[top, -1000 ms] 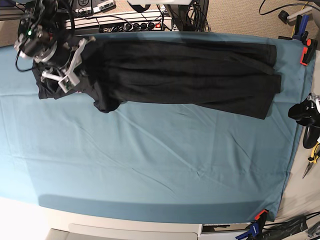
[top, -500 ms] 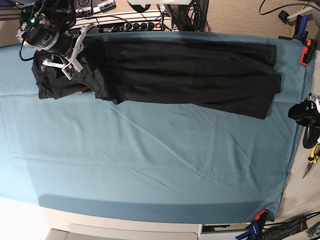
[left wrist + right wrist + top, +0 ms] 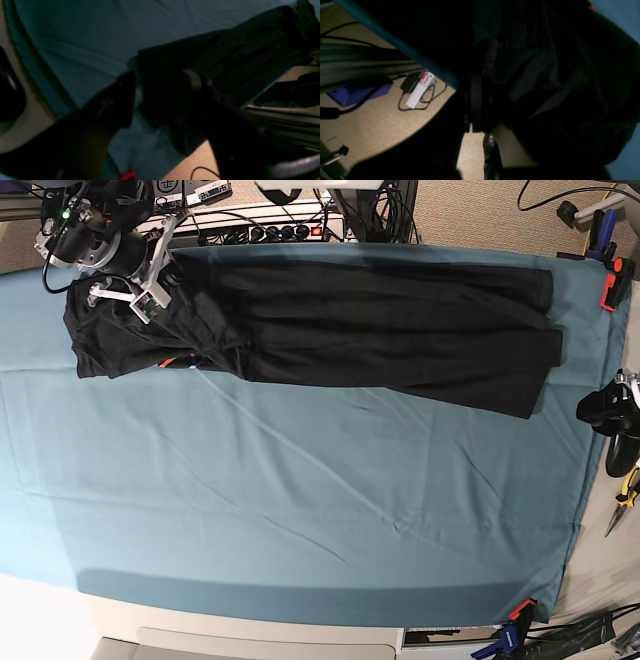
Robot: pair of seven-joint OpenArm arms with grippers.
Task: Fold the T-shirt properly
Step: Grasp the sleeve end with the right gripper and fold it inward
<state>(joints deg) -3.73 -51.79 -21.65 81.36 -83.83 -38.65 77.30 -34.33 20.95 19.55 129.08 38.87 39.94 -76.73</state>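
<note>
The right gripper (image 3: 150,285) hangs over the far left corner of the table, its dark fingers pressed together, and whether cloth is caught between them cannot be told from any view. Its arm reaches in from beyond the table's far edge, wrist tilted down toward the cloth. The left gripper (image 3: 155,82) sits off the table's right side, its dark fingers spread apart with nothing between them, aimed back at the shirt's near end. The T-shirt (image 3: 380,330) lies along the far edge of the teal tablecloth (image 3: 300,500), folded into a long band whose axis runs left to right, the collar end bunched under the right gripper. The base view shows a speck of bright trim at that bunched end; the right wrist view shows it too, along with dark folds (image 3: 545,75), the tablecloth and the floor beyond the table edge.
</note>
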